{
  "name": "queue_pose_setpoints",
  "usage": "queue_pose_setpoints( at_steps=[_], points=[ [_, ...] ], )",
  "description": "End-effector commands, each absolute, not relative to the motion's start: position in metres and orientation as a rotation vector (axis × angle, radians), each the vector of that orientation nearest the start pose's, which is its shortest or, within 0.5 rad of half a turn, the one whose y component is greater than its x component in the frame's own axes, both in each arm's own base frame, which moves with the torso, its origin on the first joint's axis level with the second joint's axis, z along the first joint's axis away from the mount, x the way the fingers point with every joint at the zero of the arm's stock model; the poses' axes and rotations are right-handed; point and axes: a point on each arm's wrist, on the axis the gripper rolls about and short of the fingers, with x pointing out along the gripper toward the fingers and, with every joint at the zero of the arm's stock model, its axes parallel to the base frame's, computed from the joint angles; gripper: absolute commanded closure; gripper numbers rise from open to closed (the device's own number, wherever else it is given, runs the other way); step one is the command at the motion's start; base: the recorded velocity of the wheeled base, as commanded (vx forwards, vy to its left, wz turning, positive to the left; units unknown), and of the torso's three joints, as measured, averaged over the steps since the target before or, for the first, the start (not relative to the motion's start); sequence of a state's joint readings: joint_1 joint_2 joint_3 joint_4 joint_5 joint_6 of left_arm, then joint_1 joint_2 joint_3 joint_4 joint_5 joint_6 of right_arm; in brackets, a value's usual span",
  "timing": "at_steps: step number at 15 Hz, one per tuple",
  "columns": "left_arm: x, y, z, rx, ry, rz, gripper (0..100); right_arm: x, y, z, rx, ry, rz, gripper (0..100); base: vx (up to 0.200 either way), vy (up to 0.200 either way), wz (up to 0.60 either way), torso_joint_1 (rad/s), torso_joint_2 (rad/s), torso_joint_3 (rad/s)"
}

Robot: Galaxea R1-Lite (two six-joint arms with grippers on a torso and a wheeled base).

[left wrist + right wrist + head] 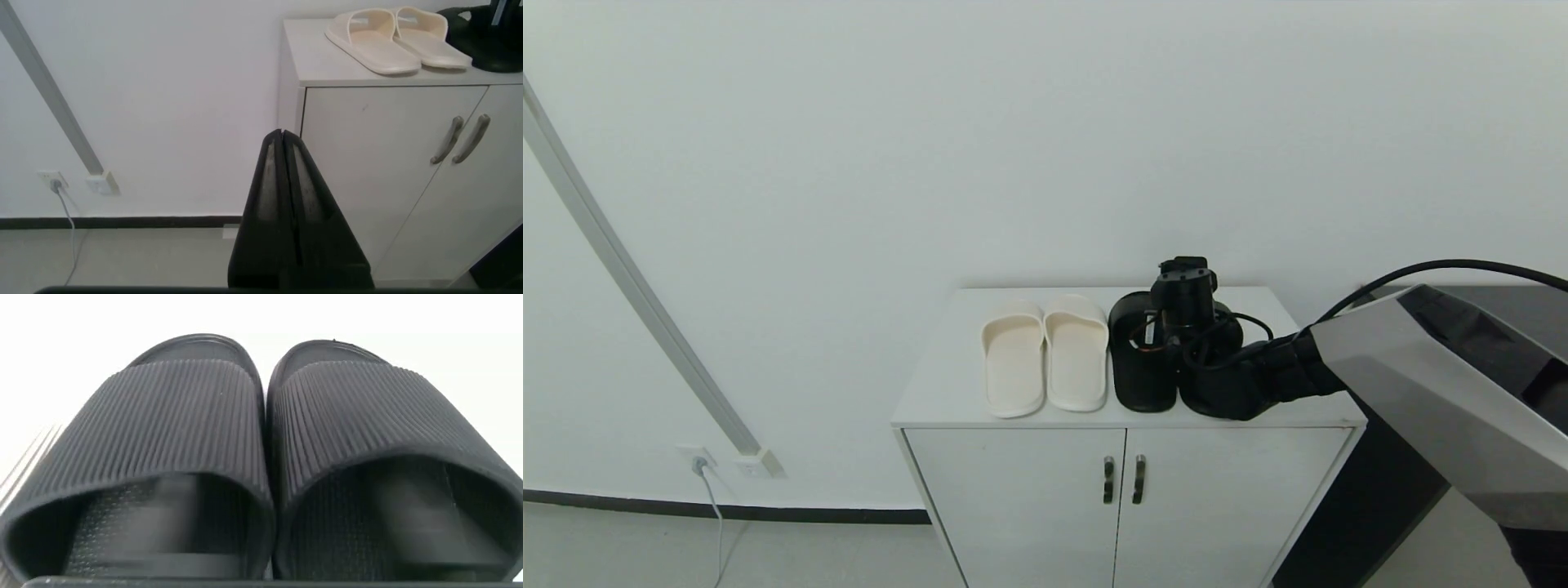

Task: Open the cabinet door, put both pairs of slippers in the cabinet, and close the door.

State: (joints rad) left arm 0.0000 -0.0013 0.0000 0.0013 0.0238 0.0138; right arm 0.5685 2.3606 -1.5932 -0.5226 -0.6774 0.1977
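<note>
The white cabinet (pixel 1013 506) has both doors shut, its two dark handles (pixel 1123 479) meeting at the middle. On its top lie a cream pair of slippers (pixel 1045 359) and, to their right, a black pair (pixel 1139 359). My right arm (pixel 1241 380) reaches over the black pair and hides part of it. In the right wrist view my right gripper (pixel 282 502) is open, one blurred finger (pixel 176 494) under each ribbed strap of the black slippers (pixel 188 416). My left gripper (pixel 282 137) is shut and empty, held level at about the height of the cabinet (pixel 384 163) top.
A white wall stands directly behind the cabinet. A slanted cable duct (pixel 621 269) runs down the wall to a socket with a plugged cord (pixel 698 465) at the left. Open floor (pixel 727 555) lies left of the cabinet.
</note>
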Motion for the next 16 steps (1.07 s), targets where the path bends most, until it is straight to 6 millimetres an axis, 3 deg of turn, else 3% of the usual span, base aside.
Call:
queue_pose_setpoints(
  at_steps=[1, 5, 9, 11, 12, 13, 16],
  points=[
    [-0.023, 0.001, 0.075, 0.014, 0.002, 0.025, 100, 0.416, 0.249, 0.123, 0.056, 0.183, -0.127, 100, 0.0, 0.0, 0.0, 0.0, 0.0, 0.0],
    [-0.023, 0.001, 0.075, 0.014, 0.002, 0.025, 100, 0.414, 0.248, 0.123, 0.051, 0.186, -0.135, 100, 0.0, 0.0, 0.0, 0.0, 0.0, 0.0],
    [-0.023, 0.001, 0.075, 0.012, 0.002, 0.025, 100, 0.394, 0.238, 0.156, 0.052, 0.157, -0.124, 100, 0.0, 0.0, 0.0, 0.0, 0.0, 0.0],
    [-0.023, 0.001, 0.075, 0.009, 0.002, 0.025, 100, 0.368, 0.232, 0.178, 0.046, 0.148, -0.079, 100, 0.0, 0.0, 0.0, 0.0, 0.0, 0.0],
    [-0.023, 0.001, 0.075, 0.009, 0.002, 0.025, 100, 0.346, 0.226, 0.19, 0.045, 0.157, -0.015, 100, 0.0, 0.0, 0.0, 0.0, 0.0, 0.0],
    [-0.023, 0.001, 0.075, 0.009, 0.002, 0.025, 100, 0.337, 0.225, 0.192, 0.043, 0.165, 0.015, 100, 0.0, 0.0, 0.0, 0.0, 0.0, 0.0],
    [-0.023, 0.001, 0.075, 0.011, 0.002, 0.026, 100, 0.281, 0.221, 0.191, 0.019, 0.229, 0.213, 100, 0.0, 0.0, 0.0, 0.0, 0.0, 0.0]
  ],
)
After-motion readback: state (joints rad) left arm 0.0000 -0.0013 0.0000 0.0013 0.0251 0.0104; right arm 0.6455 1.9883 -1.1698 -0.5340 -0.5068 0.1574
